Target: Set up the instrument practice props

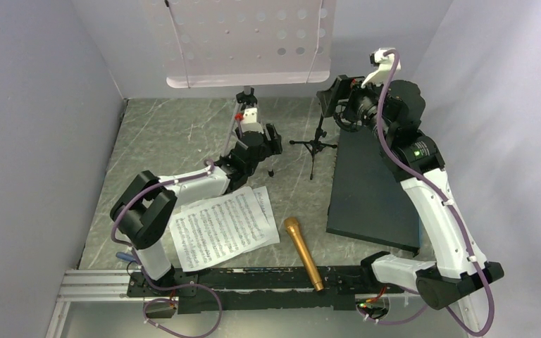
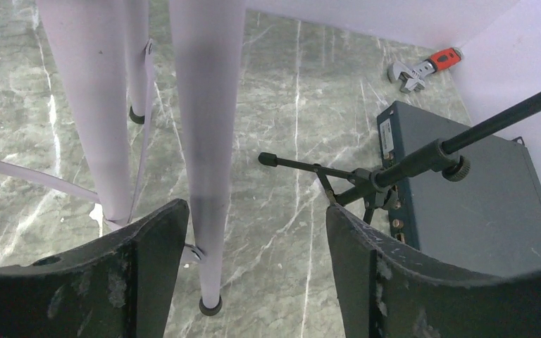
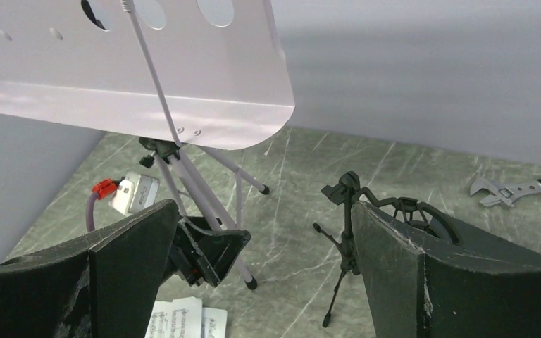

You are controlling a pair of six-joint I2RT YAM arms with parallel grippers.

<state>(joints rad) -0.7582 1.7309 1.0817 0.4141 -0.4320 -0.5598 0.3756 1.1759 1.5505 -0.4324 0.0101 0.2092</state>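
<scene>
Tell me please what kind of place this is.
Probably a robot test booth: plain walls enclose a marbled table, two arms sit on a rail, with a music stand and microphone.

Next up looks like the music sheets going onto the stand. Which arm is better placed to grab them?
Left, probably. The music sheets lie on its side, close to its base, and the left gripper is open. The right gripper sits far back beside the mic stand.

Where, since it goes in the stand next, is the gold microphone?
In the top view, the gold microphone lies flat near the front edge of the table, between the music sheets to its left and the dark grey slab to its right.
</scene>
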